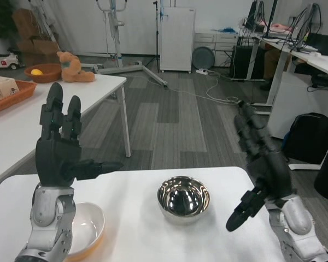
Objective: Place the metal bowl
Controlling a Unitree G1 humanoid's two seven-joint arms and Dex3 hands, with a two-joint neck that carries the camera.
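The metal bowl (183,198) stands upright on the white table (132,229), a little right of the middle, shiny and empty. My left hand (62,147) is raised above the table's left side, fingers apart and pointing up, holding nothing. My right hand (261,164) hangs in the air to the right of the bowl, fingers spread and thumb pointing down toward the table, clear of the bowl's rim.
A shallow white bowl with an orange outside (86,230) sits under my left forearm. A second white table (22,117) at the left carries an orange tray, a brown bowl (42,72) and a teddy bear (72,67). Desks and a black bag stand at the right.
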